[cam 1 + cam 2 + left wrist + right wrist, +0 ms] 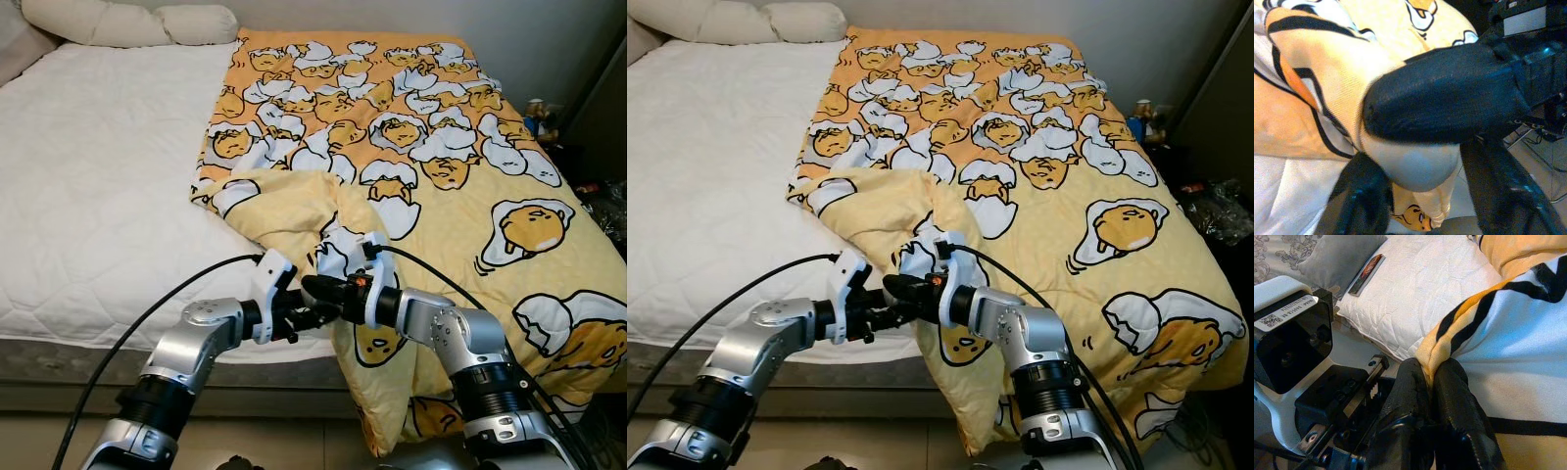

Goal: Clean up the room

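Quick count from my end: one bed (88, 196) taking up most of the frame, one yellow egg-print blanket (431, 147) across the right half, two pillows (127, 22) at the upper left. I've got two grippers up, left gripper (315, 315) and right gripper (318, 287), meeting bottom center.

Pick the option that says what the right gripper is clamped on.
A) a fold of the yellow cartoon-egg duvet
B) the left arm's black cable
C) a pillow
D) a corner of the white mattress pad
A: the right wrist view shows the right gripper with its fingers pressed together on a pinched edge of the yellow cartoon-egg duvet.
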Controlling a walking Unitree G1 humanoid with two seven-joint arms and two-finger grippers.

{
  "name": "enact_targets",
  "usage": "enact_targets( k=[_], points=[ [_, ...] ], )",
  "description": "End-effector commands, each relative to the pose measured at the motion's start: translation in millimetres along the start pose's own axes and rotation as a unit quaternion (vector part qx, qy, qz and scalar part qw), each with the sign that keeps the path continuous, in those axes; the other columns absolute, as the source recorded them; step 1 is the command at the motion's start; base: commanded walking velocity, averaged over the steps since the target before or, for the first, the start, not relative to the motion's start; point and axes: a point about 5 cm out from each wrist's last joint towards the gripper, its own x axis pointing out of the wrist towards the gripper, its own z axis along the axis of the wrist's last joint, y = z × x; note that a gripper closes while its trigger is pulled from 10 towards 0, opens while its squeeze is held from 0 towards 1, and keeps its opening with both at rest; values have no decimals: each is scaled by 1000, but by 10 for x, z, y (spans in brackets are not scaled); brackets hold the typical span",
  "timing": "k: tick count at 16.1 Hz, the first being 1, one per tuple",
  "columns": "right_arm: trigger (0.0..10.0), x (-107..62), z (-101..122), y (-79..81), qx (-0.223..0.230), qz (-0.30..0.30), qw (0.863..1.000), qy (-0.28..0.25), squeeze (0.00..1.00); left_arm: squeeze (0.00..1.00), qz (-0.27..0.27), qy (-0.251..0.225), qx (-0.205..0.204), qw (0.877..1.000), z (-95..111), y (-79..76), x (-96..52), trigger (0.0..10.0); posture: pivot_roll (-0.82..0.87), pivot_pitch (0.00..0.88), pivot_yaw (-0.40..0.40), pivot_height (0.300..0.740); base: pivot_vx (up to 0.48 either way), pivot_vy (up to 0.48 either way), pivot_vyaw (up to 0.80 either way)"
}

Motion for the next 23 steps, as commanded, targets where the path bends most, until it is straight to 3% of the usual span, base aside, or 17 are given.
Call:
enact_targets(
  k=[1,10,11,12,13,14,15,19,23],
  points=[
    [0,2,-10,8,1,-1,1000,-3,0,0,-9,-13,6,1000,50,-27,-14,0,-48,0,26,740,0,0,0],
    [0,33,27,45,2,3,1000,-7,0,0,-12,-2,14,1000,22,-70,4,0,-56,0,33,740,0,0,0],
    [784,32,28,42,0,-1,1000,-7,0,0,-12,-1,14,1000,24,-65,8,0,-56,0,35,740,0,0,0],
    [10000,33,34,38,-1,-6,1000,-9,0,0,-11,2,18,1000,29,-59,13,0,-55,0,40,740,0,0,0],
    [10000,40,40,33,13,-7,1000,-15,0,0,-9,5,20,1000,27,-52,21,0,-54,0,44,740,0,0,0],
    [10000,42,46,30,14,-10,1000,-21,957,0,-9,9,22,1000,20,-51,26,0,-54,0,49,740,0,0,0],
    [10000,43,56,21,15,-17,999,-30,1000,0,-9,10,22,1000,16,-53,29,0,-55,0,53,740,0,0,0],
    [10000,27,134,18,50,-20,995,-78,1000,0,-12,23,32,999,9,-43,25,0,-55,0,67,740,0,0,0],
    [10000,-3,232,-10,52,-32,990,-127,1000,0,-11,24,32,999,8,-32,13,0,-52,0,69,740,0,0,0]
  ],
)
